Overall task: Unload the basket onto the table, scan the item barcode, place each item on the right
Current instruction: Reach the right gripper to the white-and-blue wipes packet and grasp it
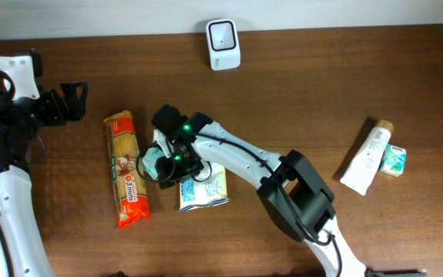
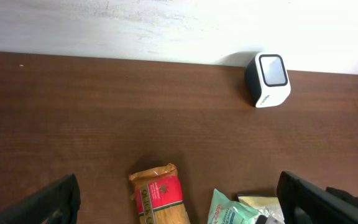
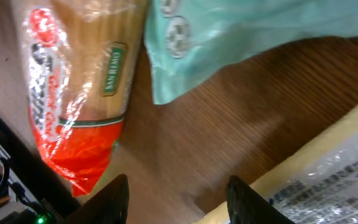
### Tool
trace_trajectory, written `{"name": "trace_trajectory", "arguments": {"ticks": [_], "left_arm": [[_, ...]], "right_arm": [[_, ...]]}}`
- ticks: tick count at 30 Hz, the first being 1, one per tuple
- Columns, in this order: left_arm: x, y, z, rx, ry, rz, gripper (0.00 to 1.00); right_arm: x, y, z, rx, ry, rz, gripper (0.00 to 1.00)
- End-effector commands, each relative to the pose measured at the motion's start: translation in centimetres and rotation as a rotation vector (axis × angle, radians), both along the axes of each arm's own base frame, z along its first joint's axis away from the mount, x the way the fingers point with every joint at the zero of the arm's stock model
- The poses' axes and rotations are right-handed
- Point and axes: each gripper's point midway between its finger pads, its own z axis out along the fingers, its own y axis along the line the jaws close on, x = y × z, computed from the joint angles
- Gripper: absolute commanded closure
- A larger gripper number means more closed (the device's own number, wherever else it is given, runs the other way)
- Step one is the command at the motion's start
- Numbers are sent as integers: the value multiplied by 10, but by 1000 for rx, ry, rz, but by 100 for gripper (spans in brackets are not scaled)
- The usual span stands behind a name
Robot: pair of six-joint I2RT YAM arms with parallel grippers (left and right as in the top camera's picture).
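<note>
Overhead, right arm (image 1: pixel 241 156) reaching leftward, right claw (image 1: pixel 171 163) part-spread, empty, above teal pouch (image 1: pixel 152 161), left claw (image 1: pixel 74 101) released wide

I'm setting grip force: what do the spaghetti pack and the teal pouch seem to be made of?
Spaghetti pack: thin clear plastic film, glossy, with glare streaks and the strands showing through. Teal pouch: likely flexible plastic film, satin finish; it wrinkles softly and has a flat sealed edge.
</note>
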Motion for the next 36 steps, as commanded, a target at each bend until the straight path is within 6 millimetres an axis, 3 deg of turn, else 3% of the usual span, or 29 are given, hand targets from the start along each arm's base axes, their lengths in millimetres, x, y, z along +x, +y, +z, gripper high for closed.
{"name": "trace_trajectory", "arguments": {"ticks": [1, 7, 12, 14, 15, 18, 19, 21, 24, 26, 28, 30, 34, 36], "left_arm": [[-1, -4, 9, -6, -21, -10, 1], [-1, -4, 9, -6, -21, -10, 1], [-1, -4, 9, -6, -21, -10, 1], [-1, -4, 9, -6, -21, -10, 1], [-1, -4, 9, -6, -21, -10, 1], [-1, -4, 9, -6, -21, -10, 1], [-1, -4, 9, -6, -21, -10, 1], [-1, -4, 9, -6, -21, -9, 1], [-1, -4, 9, -6, -21, -10, 1], [-1, -4, 9, -6, -21, -10, 1], [-1, -4, 9, -6, -21, -10, 1], [-1, -4, 9, -6, -21, -10, 1], [-1, -4, 9, -6, -21, -10, 1], [-1, -4, 9, -6, -21, -10, 1]], "right_arm": [[0, -15, -5, -54, 40, -37, 50], [-3, -34, -15, -149, 44, -47, 50], [33, -96, -17, -216, 63, -87, 50], [53, -118, -15, -152, 28, -8, 50], [57, -121, -9, -105, 18, 28, 50], [78, -136, 33, -58, -78, 59, 50], [91, -148, 46, -85, -135, 28, 50], [113, -183, 54, -156, -161, -109, 49], [143, -244, 46, -125, -79, -321, 34], [147, -267, 32, -123, -36, -369, 10], [142, -263, 24, -56, -25, -323, 0], [141, -256, 14, -28, -22, -313, 1], [134, -218, -8, 65, -13, -306, 1], [134, -192, -9, 108, -23, -302, 2]]}}
